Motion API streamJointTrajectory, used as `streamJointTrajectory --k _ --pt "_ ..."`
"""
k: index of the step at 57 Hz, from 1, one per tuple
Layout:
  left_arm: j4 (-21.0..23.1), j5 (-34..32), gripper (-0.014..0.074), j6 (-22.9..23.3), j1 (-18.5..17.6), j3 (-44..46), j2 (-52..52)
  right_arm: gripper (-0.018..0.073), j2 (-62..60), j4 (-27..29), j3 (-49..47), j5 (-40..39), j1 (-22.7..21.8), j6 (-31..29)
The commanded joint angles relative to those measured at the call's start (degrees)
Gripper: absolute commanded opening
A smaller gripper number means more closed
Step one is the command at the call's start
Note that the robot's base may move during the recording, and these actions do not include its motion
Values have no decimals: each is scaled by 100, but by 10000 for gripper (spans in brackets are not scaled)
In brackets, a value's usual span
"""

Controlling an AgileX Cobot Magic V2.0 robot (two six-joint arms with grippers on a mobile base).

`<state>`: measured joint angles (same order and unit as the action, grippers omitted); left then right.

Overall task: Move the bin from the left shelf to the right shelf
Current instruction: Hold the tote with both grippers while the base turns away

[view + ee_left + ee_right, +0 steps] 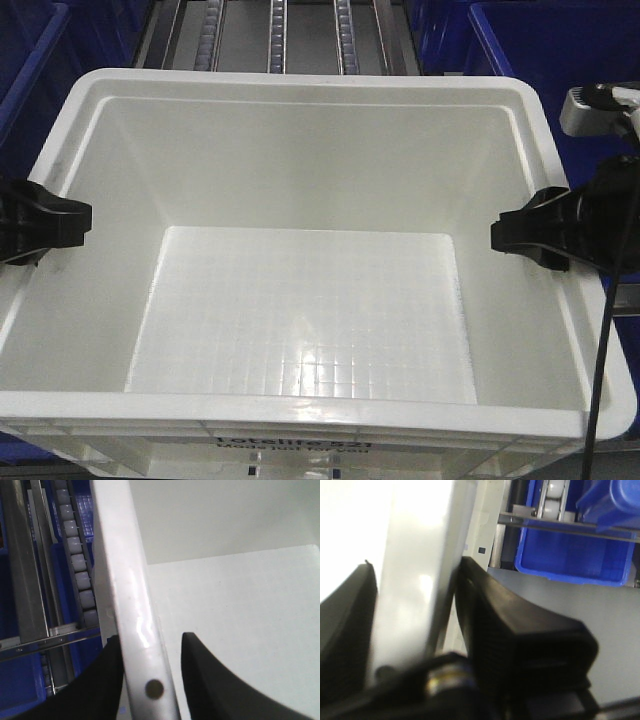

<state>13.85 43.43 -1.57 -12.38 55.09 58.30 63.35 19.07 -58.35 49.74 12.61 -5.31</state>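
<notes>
Pinching side rims of the white bin [300, 85] with left gripper [82, 221] and right gripper [498, 235], seemingly just short of the roller rails [276, 38].

Bright overhead light glares off the floor of the bin [300, 160] and streaks its rim in the left wrist view. The right wrist view is overexposed at left and blurred.

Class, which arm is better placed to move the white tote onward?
Neither alone: left pincer and right pincer each clamp an opposite rim of the large white plastic tote, so both together.
</notes>
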Motion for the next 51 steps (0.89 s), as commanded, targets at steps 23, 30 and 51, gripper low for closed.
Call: streamJointTrajectory --k 23,30,51 --pt "299 -590 -6 -237 -79 222 -181 -4 -185 245 -237 -512 -8 -285" --pt "299 -582 -6 -237 -79 222 -181 -4 -185 245 -237 -512 -8 -285" --pt "299 -576 -6 -237 -79 222 -181 -4 -185 245 -237 -512 -8 -285"
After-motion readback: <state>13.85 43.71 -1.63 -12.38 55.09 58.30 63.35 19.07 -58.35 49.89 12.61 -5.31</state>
